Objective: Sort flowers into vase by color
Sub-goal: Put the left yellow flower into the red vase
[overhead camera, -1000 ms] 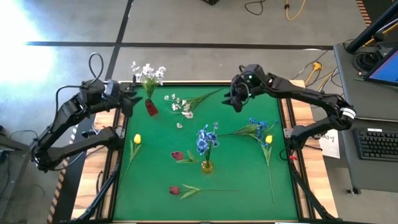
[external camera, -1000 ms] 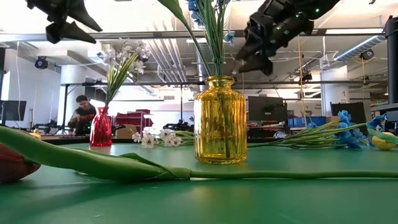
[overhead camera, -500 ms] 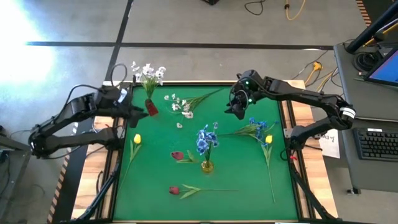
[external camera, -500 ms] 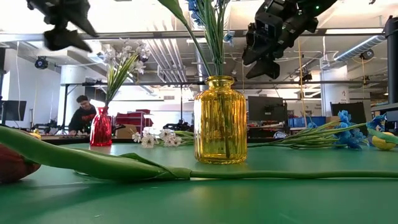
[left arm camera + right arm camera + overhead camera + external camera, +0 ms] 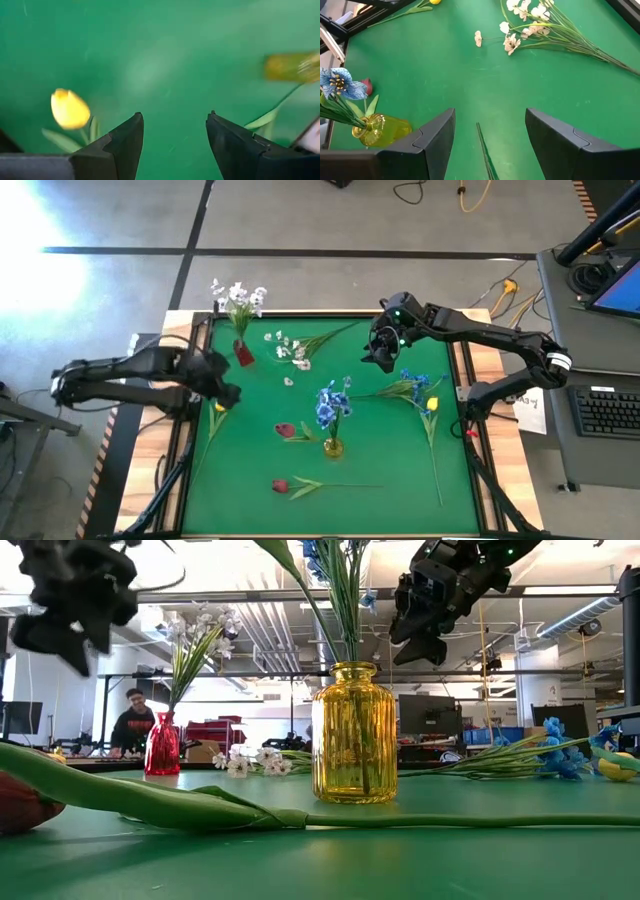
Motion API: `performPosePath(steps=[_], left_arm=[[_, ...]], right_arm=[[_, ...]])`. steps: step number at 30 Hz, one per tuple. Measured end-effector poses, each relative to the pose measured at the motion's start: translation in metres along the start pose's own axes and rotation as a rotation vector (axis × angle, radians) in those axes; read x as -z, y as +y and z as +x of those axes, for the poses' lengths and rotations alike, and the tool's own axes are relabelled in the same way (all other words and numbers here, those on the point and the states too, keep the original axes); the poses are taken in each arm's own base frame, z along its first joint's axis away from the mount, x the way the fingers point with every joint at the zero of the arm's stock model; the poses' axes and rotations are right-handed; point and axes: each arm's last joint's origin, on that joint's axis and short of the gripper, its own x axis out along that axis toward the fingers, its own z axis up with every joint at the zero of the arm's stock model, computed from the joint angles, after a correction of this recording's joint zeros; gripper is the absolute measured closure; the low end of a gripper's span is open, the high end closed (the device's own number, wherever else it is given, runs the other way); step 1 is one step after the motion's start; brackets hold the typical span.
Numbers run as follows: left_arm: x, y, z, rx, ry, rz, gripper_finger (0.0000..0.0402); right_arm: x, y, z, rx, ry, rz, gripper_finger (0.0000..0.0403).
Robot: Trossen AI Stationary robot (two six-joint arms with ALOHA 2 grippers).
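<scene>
left gripper (image 5: 172, 135) open — yellow tulip (image 5: 69, 108) beside

Left arm: enters from the left edge of the high view at mid-height, stretched low and nearly level toward the centre.
Left gripper (image 5: 228, 392): left of centre in the high view; upper left corner of the low view, blurred.
Left fingers (image 5: 122, 145): spread apart with a clear gap between them, nothing held; they fill the bottom of the left wrist view.
Right arm: comes from the right edge of the high view, bent at the elbow, forearm running to the upper centre-right.
Right gripper (image 5: 379, 356): upper centre-right in the high view; upper right of the low view, pointing down.
Right fingers (image 5: 438, 140): apart, nothing held.
</scene>
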Motion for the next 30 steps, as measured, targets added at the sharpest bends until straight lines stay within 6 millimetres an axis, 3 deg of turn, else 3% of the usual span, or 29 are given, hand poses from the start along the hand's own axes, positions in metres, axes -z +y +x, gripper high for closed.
performPosePath(steps=[13, 30], left_arm=[[0.026, -0.005, 0.054, -0.273, 0.146, -0.070, 0.0199], [0.028, -0.010, 0.111, -0.624, 0.246, -0.069, 0.0200]], right_arm=[[0.000, 0.000, 0.000, 0.000, 0.000, -0.010, 0.0170], [0.001, 0.002, 0.001, -0.005, 0.007, -0.008, 0.0170]])
